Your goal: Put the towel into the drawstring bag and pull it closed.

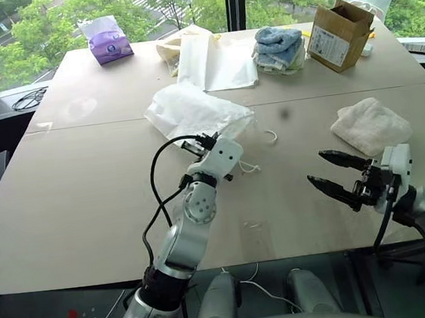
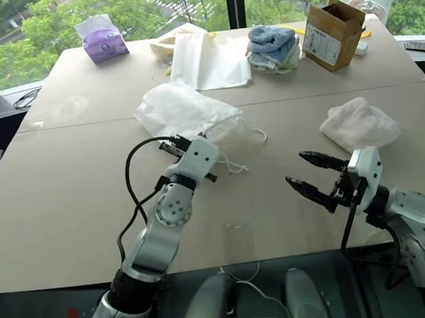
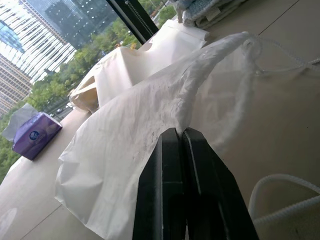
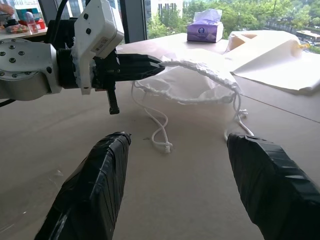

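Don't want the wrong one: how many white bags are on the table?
2: the drawstring bag pinched by the left tool, and a flat white bag behind it.

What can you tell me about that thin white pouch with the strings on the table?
The drawstring bag is a thin, semi-sheer white fabric pouch, crumpled and lying flat near the middle of the table. Thin white cords trail loose from its gathered mouth onto the tabletop. The left gripper is shut on the rim of the mouth, lifting that edge slightly. It looks empty.
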